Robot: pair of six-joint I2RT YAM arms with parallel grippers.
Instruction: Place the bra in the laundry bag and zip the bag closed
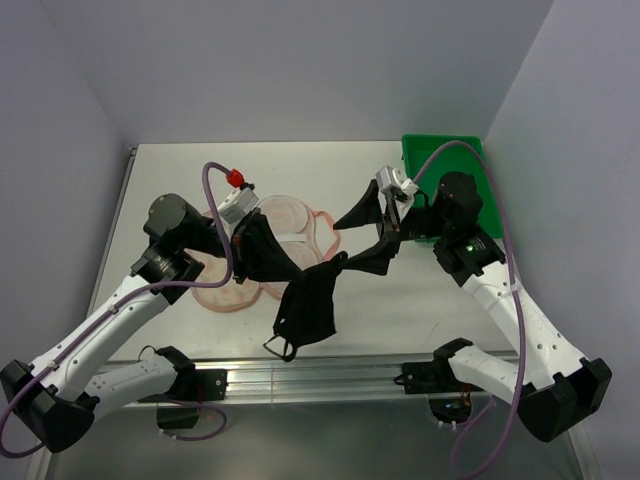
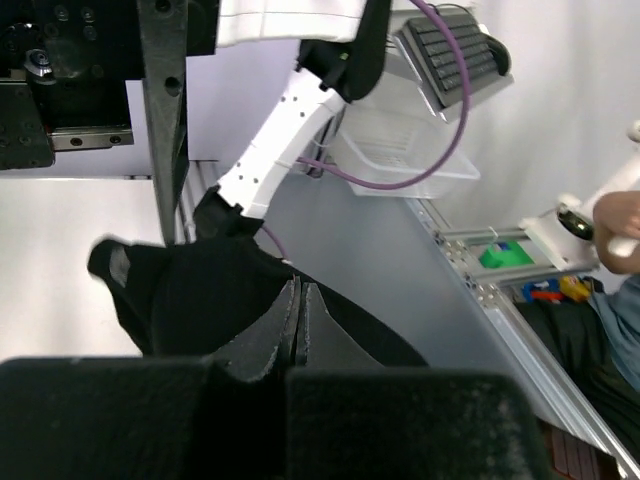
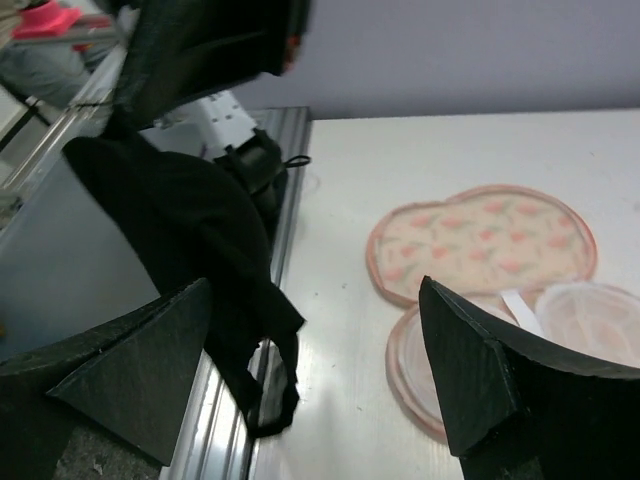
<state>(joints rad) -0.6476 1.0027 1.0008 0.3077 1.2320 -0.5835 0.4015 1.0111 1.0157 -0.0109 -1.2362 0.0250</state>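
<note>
At the near edge of the table [image 1: 430, 310], along the aluminium rail [image 1: 320, 378], both arm bases are bolted in place, left and right. Just beyond the rail the bra [image 1: 308, 300] hangs clear of the table surface, its lower part and a strap loop dangling toward the rail. Its upper part runs up and to the left into the left end effector [image 2: 299, 290], whose fingers are pressed together on the black fabric; the left wrist view confirms the two pads meeting with cloth bunched between and around them. A second stretch of the bra extends rightward to the lower finger of the right end effector [image 1: 346, 246]. That end effector is spread wide and grips nothing; whether the fabric touches its lower finger or merely passes beside it cannot be told. Behind and beneath the left end effector the laundry bag [image 1: 290, 212] lies flat on the table, opened out, with the patterned peach lobes nearer the left arm and paler lobes farther to the right. The bra is outside the bag, held above its near right side. At the far right corner stands a green tray [image 1: 440, 158], partly hidden by the right arm.
</note>
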